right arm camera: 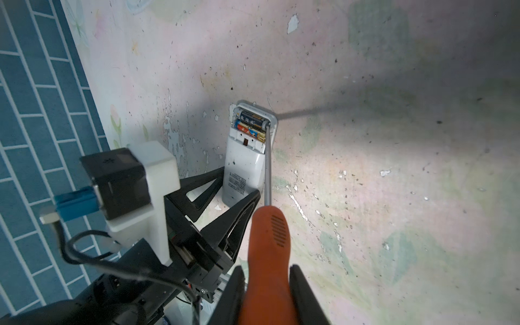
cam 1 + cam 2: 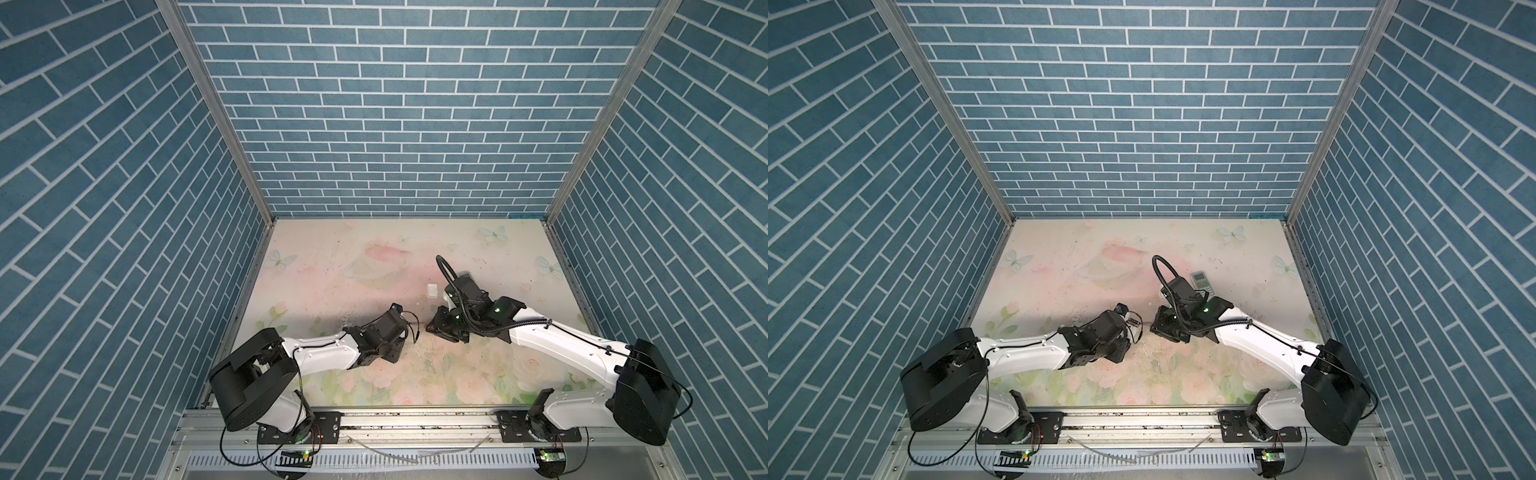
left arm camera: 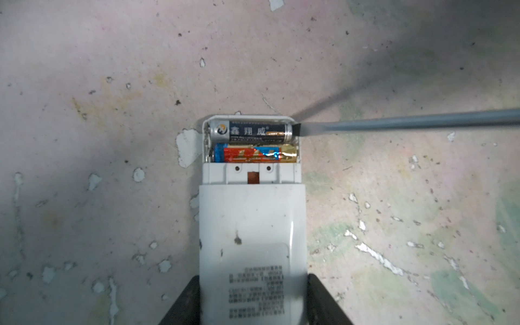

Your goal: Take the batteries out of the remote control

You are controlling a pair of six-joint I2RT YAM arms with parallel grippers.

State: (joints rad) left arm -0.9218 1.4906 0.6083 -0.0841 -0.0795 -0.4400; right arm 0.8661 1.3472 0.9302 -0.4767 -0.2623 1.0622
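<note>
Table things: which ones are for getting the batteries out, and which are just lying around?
For the job:
- open remote
- dark battery
- red battery
- screwdriver, tip at the dark battery's end

Just lying about:
- white cover
- second remote, buttons up

The white plastic remote control [image 3: 251, 225] bears small dark print and specks. Its bay shows a black-and-silver cylindrical battery [image 3: 253, 132] with white characters and a red, blue and gold foil-wrapped battery [image 3: 254, 153]. The steel screwdriver [image 1: 267, 239] has an orange handle and grey shaft. The flat tabletop [image 2: 374, 257], lower centre in both top views, is pale pink-green with roses and butterflies; the panel walls [image 2: 395, 124] are blue brick, white-jointed.
</note>
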